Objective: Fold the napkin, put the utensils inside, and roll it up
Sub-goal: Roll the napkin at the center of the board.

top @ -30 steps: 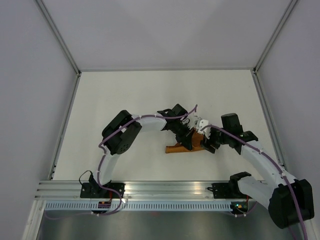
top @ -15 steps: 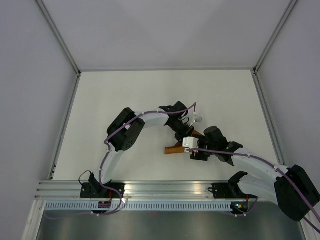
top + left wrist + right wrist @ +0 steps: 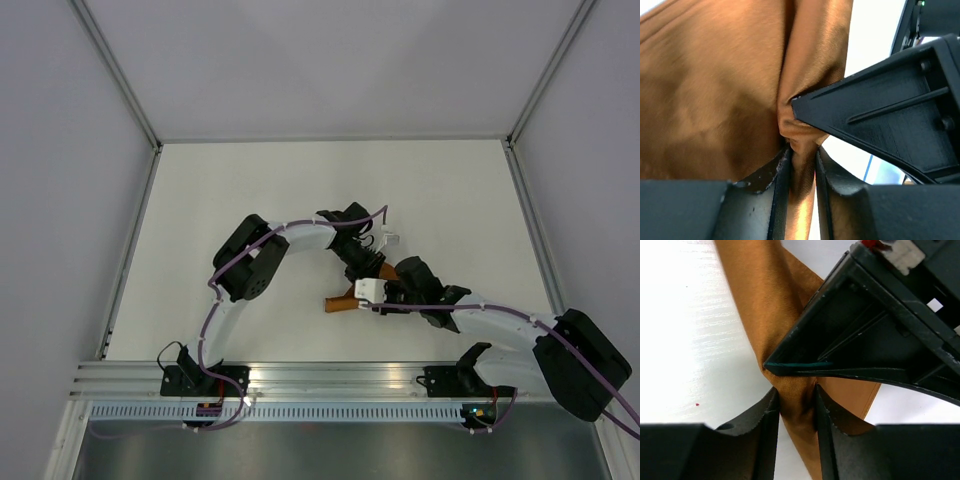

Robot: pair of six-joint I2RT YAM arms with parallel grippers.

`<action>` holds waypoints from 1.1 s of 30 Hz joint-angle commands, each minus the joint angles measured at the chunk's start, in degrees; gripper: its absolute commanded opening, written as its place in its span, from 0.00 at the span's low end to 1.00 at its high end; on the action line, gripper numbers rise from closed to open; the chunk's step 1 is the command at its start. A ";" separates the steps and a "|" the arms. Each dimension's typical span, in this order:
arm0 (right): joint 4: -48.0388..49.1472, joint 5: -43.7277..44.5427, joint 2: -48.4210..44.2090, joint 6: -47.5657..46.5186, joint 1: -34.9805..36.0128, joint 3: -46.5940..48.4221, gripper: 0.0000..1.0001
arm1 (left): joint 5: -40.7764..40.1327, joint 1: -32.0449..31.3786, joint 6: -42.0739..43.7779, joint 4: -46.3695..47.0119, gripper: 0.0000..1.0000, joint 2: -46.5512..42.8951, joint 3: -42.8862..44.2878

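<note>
Orange-brown napkin point(image 3: 341, 300) bunched into narrow strip, mid-counter point(image 3: 250, 190). Left gripper point(image 3: 802, 156) jaws clenched on pinch of cloth. Right gripper point(image 3: 795, 397) jaws clamped on napkin too, just beside left.

The napkin point(image 3: 760, 300) — plain orange-brown; the table point(image 3: 680, 315) — white.

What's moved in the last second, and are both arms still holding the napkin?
The right arm swung leftward, shifting the napkin's visible end slightly left. The left arm barely moved. Both sets of jaws stay pinched on the cloth.
</note>
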 commanded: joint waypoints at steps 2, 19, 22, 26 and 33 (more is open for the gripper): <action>-3.97 0.73 2.80 0.62 -0.11 1.10 0.34 | -5.17 1.68 -4.17 0.25 0.32 -2.83 -1.84; -29.97 -19.39 25.29 -8.16 -10.29 21.58 0.29 | -21.15 12.93 -22.11 30.66 0.31 -33.85 -24.59; -39.11 -23.35 33.11 -12.73 -13.63 29.13 0.29 | -26.51 12.93 -21.67 36.71 0.31 -39.72 -30.74; -48.00 -25.82 41.90 -16.52 -16.01 39.14 0.29 | -32.30 12.32 -21.05 44.36 0.31 -45.89 -40.83; -58.64 -28.10 53.24 -20.39 -17.60 49.09 0.29 | -48.12 -0.82 -6.77 52.45 0.32 -52.23 -51.67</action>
